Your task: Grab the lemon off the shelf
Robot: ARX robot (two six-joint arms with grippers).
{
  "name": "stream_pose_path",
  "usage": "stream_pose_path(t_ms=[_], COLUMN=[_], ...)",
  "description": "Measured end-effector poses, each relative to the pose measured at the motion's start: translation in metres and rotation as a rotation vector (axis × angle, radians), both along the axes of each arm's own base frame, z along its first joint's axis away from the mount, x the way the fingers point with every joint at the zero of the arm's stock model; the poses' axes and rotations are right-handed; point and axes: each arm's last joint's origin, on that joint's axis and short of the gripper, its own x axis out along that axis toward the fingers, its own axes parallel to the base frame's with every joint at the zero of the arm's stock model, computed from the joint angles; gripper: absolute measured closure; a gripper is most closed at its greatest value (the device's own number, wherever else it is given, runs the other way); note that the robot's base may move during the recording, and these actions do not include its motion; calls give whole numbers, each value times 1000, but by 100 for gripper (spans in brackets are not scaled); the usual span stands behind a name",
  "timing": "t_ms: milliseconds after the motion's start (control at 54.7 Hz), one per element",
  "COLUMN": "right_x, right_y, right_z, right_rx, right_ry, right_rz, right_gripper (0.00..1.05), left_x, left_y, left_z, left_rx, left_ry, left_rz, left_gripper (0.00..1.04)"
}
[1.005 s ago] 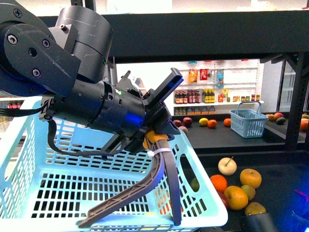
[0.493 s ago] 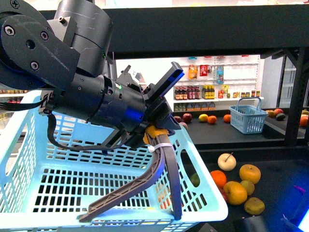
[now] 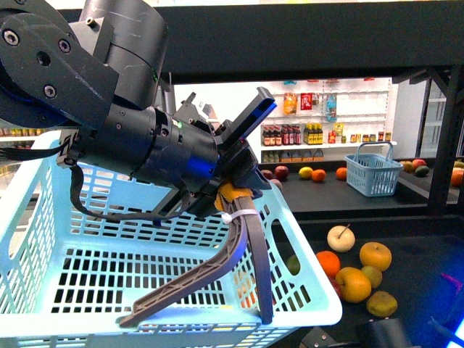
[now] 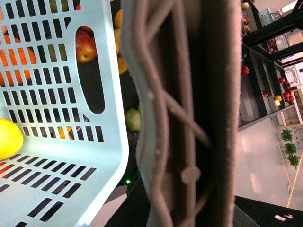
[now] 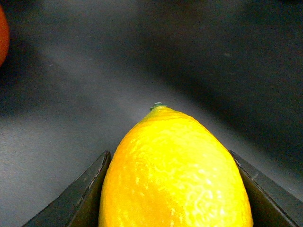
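front: body-mounted, facing the shelf (image 3: 420,246), left arm (image 3: 109,109) and basket (image 3: 109,283) close at 9 o'clock | left wrist: pressed against basket handle (image 4: 189,118), shares basket and fruit pile (image 3: 355,279) with front | right wrist: tight on lemon (image 5: 175,175)

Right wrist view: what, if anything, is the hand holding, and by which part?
The right hand holds the lemon, pinched across its broad middle, with its pointed end sticking out.

A brown handle (image 4: 189,118) is filling the middle, close up. Beside it a pale basket (image 4: 57,156) is holding a yellow fruit (image 4: 8,138). An apple (image 4: 86,46) is showing through its slot, and a dark shelf (image 4: 253,99) is running behind.
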Motion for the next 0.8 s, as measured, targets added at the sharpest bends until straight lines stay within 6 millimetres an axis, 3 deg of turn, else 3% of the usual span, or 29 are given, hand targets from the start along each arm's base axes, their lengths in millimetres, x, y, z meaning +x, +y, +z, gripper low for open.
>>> stream_pose_path(t_ms=[329, 475, 530, 585, 676, 804], right_x=[-28, -47, -56, -61, -73, -81], right_y=[-71, -88, -85, -80, -57, -30], right_z=[82, 127, 160, 180, 234, 260], right_rx=[-25, 14, 54, 79, 181, 277], right_ry=[-136, -173, -223, -255, -337, -347], right_rz=[-196, -264, -267, -262, -221, -172], right_gripper=[39, 39, 39, 39, 39, 39], left_x=[0, 0, 0, 0, 0, 0], left_y=[0, 0, 0, 0, 0, 0], left_z=[0, 0, 0, 0, 0, 0], left_rx=[0, 0, 0, 0, -1, 0], left_ry=[0, 0, 0, 0, 0, 0], left_rz=[0, 0, 0, -1, -2, -1], left_gripper=[93, 93, 93, 93, 93, 93])
